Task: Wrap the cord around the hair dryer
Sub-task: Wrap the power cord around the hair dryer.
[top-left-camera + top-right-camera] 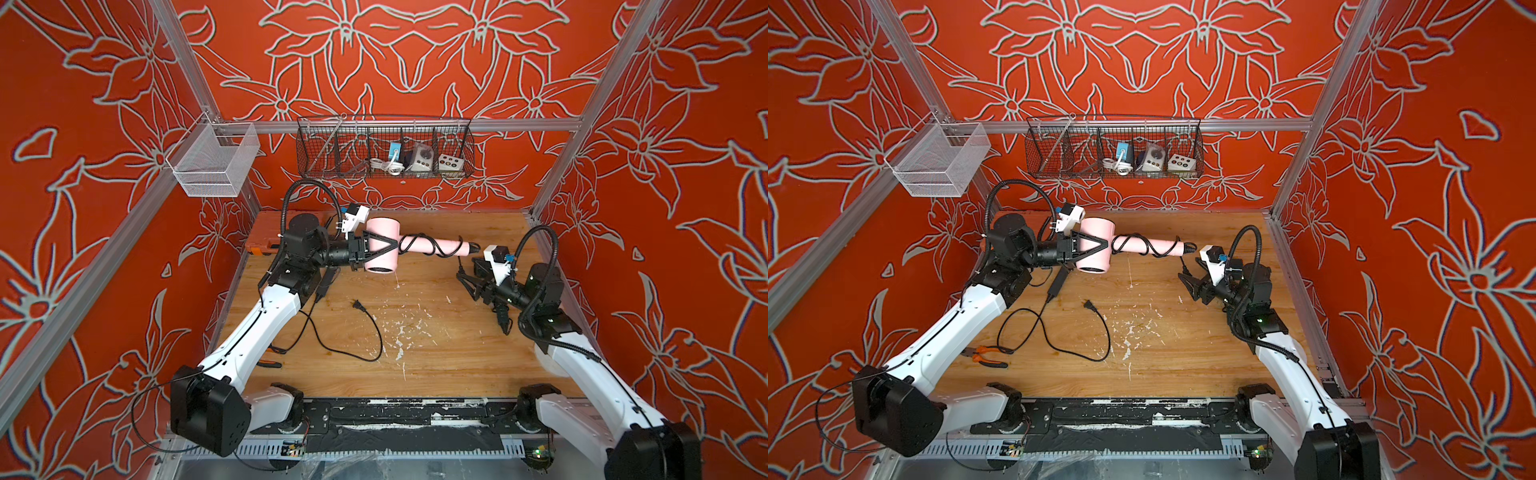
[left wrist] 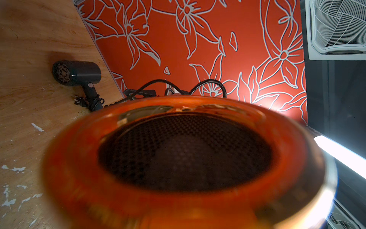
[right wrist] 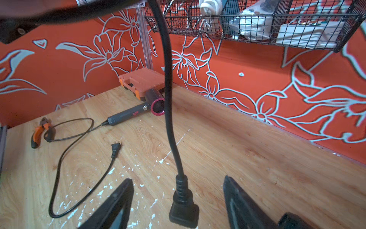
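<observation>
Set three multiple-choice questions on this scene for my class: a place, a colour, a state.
1. Where does the held hair dryer's plug hang? A on the tool case; B between the fingers of the right end effector; C in the wire basket.
2. What colour is the hair dryer in the left end effector? A black; B green; C pink.
3. How is the right end effector? A open; B shut on the plug; C shut, empty.
Key: 1 B, it dangles between them; 2 C, its body shows pink; 3 A, the fingers stand apart, clear of the plug.
</observation>
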Available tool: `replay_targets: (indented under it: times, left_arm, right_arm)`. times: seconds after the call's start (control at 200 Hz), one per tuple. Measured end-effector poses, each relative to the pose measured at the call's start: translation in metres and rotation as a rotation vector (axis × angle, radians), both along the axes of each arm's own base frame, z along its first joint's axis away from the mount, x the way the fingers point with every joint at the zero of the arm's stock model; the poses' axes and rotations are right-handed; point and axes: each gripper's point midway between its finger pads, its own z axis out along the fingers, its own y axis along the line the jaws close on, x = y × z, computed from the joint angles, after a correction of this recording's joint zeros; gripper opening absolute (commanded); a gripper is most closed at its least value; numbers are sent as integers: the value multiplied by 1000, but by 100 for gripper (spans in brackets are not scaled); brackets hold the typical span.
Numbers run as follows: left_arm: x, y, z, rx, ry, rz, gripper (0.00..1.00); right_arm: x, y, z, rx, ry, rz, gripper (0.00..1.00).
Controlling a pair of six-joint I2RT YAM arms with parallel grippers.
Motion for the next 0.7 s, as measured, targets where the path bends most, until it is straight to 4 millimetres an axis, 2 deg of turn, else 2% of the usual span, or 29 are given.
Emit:
replay_targets:
  times: [0.21, 0.47, 0.701]
  left_arm:
    - [-4, 1, 7, -13, -12, -2, 0]
    - [-6, 1, 11, -22, -15, -6, 0]
    - [-6, 1, 13, -25, -14, -6, 0]
  right_arm:
    - [4, 11, -10, -23, -7, 40, 58]
    - [5, 16, 2, -16, -71, 61, 28]
    - [7, 17, 6, -8, -86, 67, 6]
